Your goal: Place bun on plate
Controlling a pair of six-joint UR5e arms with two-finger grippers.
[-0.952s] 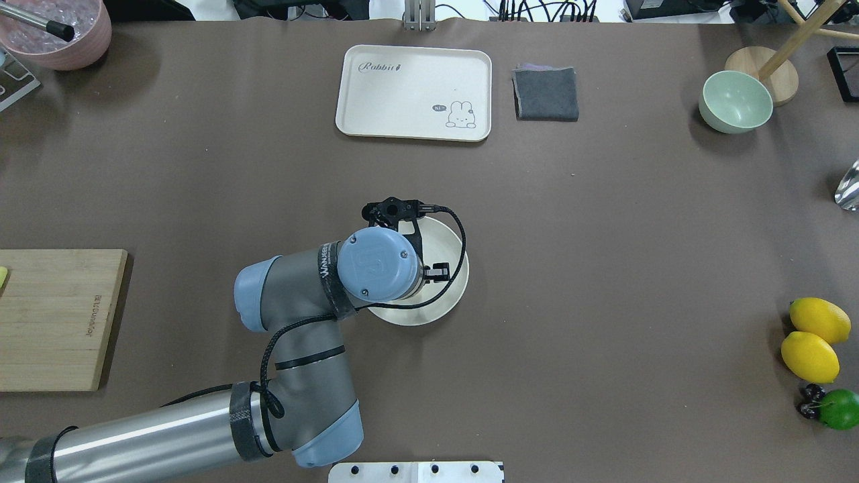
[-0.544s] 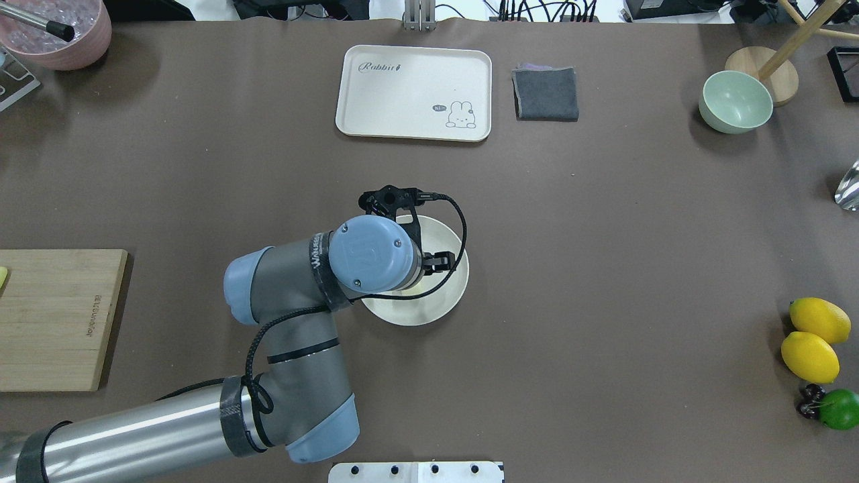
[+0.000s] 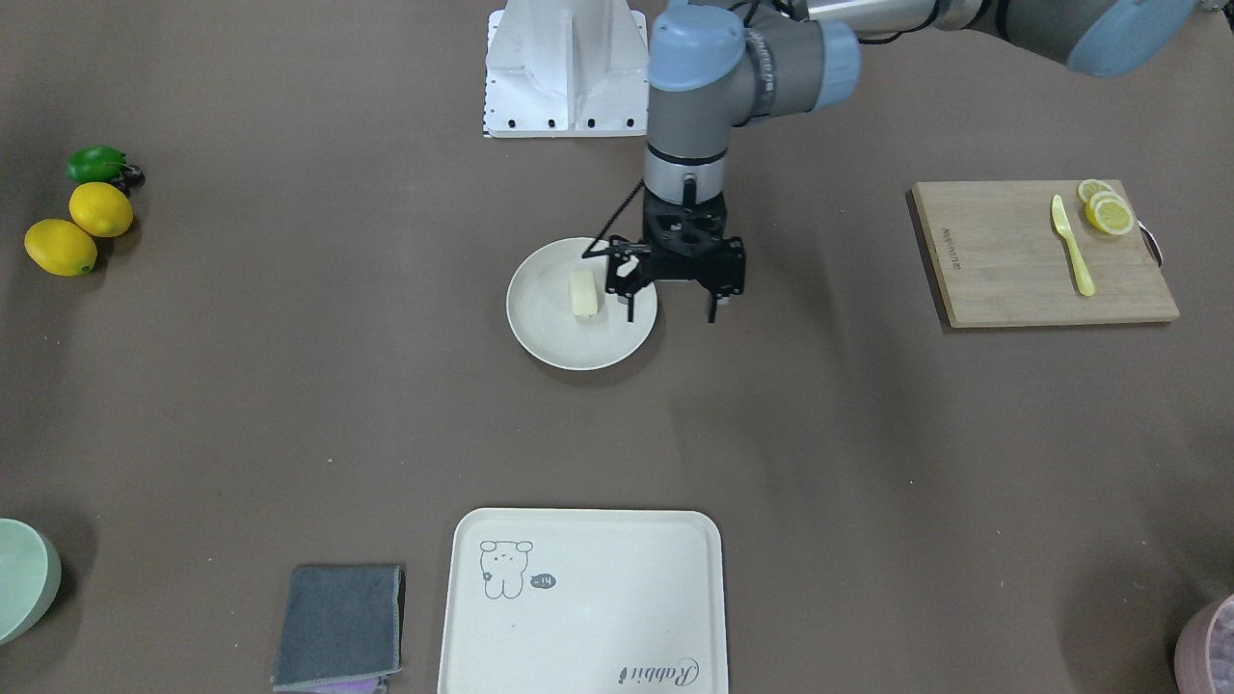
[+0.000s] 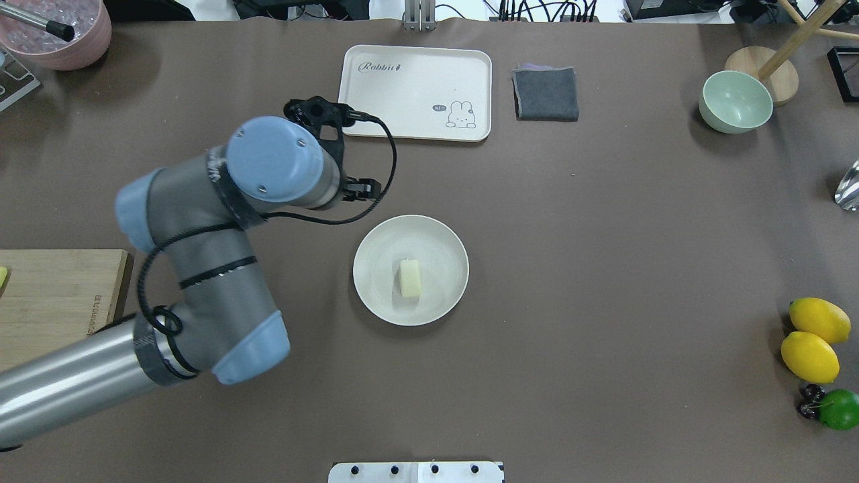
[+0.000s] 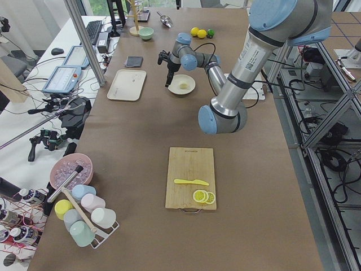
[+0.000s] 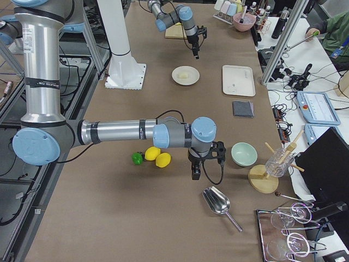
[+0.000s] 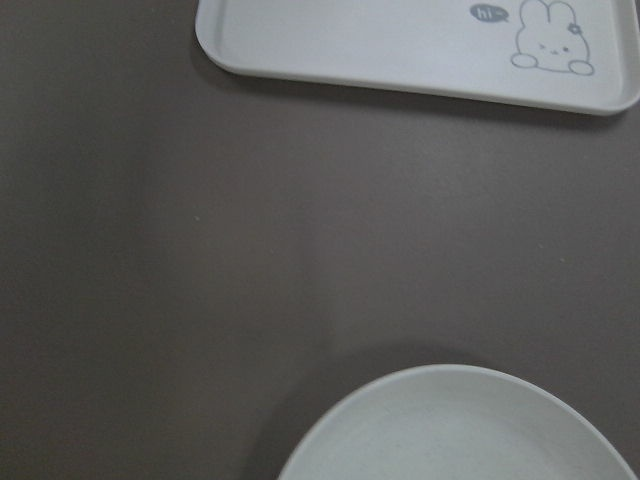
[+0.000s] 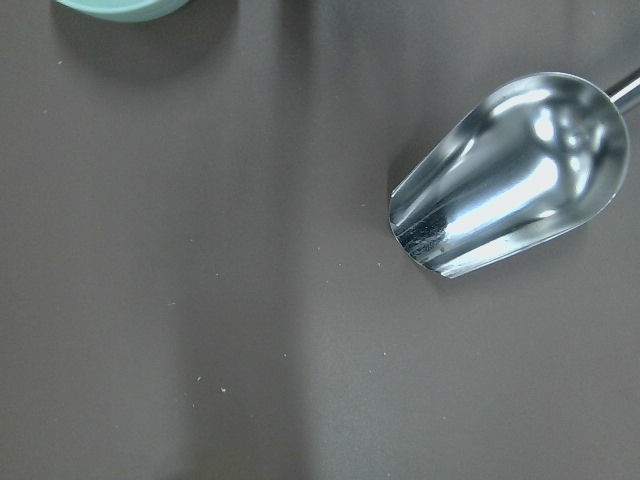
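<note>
The bun [image 4: 410, 278] lies on its side near the middle of the round cream plate [image 4: 382, 245], with nothing touching it. It also shows in the front-facing view as the bun [image 3: 583, 293] on the plate [image 3: 569, 342]. My left gripper [image 3: 672, 310] hangs open and empty, raised above the table beside the plate's rim. In the overhead view the wrist partly hides its fingers. The left wrist view shows only the plate's rim [image 7: 460, 400], a tray and table. My right gripper [image 6: 196, 172] hovers far off by the lemons, and it is open.
A cream tray [image 4: 414, 92] and a grey cloth [image 4: 545, 93] lie behind the plate. A green bowl [image 4: 735, 101] sits at the back right, lemons [image 4: 812, 339] at the right edge. A cutting board [image 3: 1041, 253] carries lemon slices. A metal scoop [image 8: 510, 175] lies under the right wrist.
My left arm has risen and swung back and to the left, off the plate. The bun, hidden under the wrist before, now shows lying free on the plate.
</note>
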